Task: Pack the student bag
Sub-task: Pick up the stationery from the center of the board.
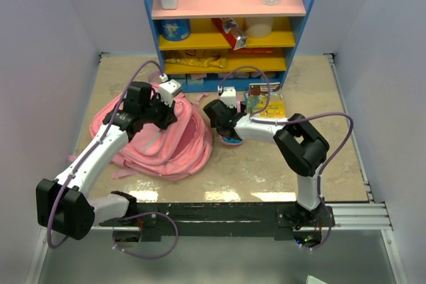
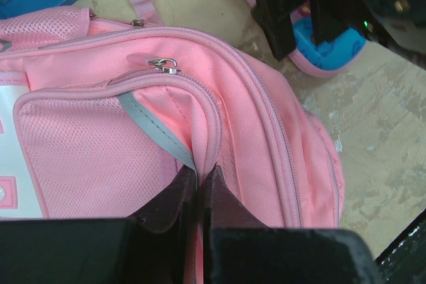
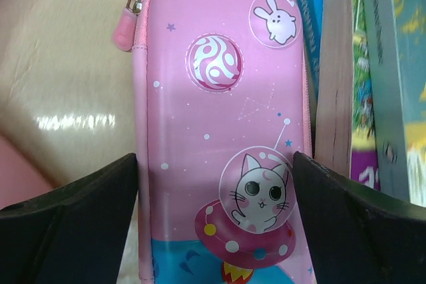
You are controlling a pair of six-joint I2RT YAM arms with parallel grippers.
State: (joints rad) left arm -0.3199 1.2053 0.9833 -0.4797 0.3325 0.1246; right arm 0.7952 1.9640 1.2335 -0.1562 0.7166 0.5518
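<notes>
The student bag (image 1: 166, 145), pink with a grey zip strip, lies slumped on the table's left half. My left gripper (image 1: 175, 112) is at its upper right edge. In the left wrist view that gripper (image 2: 198, 171) is shut on a raised fold of the bag (image 2: 266, 118) beside the grey strip, below a zip pull (image 2: 164, 65). A small pink-and-blue pencil case (image 3: 219, 98) with a cat print lies flat just right of the bag (image 1: 233, 140). My right gripper (image 3: 215, 164) is open over it, one finger at each long edge (image 1: 226, 134).
A stack of books (image 1: 266, 104) lies right beside the pencil case, their spines (image 3: 373, 98) close to my right finger. A blue shelf unit (image 1: 226, 4) with bottles, tins and packets stands at the back. Walls close in both sides.
</notes>
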